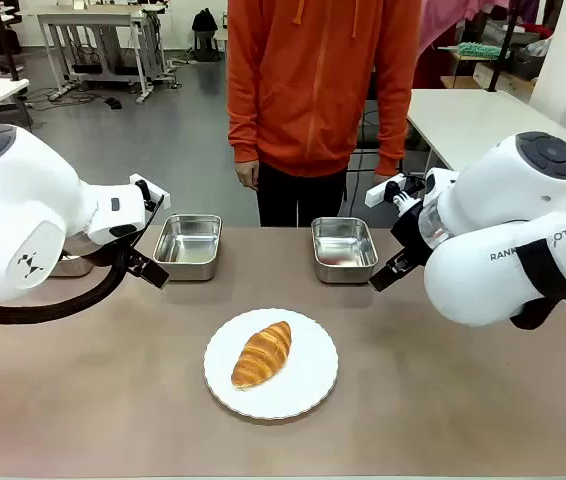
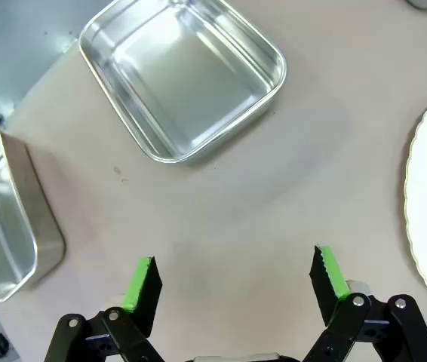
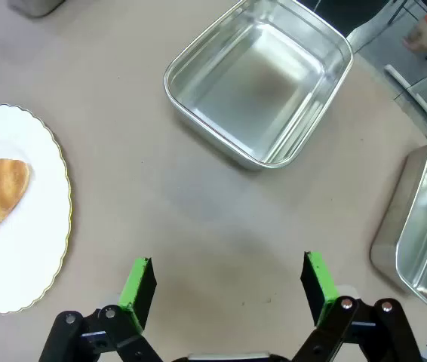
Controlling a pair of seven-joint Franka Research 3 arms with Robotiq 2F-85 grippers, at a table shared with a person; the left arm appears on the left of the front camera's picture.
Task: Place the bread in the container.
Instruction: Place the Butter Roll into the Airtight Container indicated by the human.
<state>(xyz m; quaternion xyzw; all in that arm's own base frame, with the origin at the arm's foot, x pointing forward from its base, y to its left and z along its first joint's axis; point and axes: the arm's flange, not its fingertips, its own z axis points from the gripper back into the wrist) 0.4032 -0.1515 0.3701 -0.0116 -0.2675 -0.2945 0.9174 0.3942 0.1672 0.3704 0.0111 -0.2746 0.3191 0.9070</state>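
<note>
**Both claws spread, bread on its plate**

Nearest us, the bread lies on the white scalloped plate at the near middle of the table, apart from every pan and from both arms.

A little farther in, our two arms reach inward from the sides – wrists bent, fingers angled down toward the tabletop. The left gripper hangs over bare table with its green pads spread wide and nothing between them. The right gripper is posed the same way on the right, jaws wide apart and gripping nothing.

Beyond the fingers sit the steel pans. The left pan lies just past the left gripper and the right pan just past the right one – both show only bare shiny steel inside. A third pan stands farther left and a fourth pan farther right, each also bare inside. We cannot tell which of them is meant for the bread.

At the far edge a person in an orange top stands with arms hanging down.
</note>
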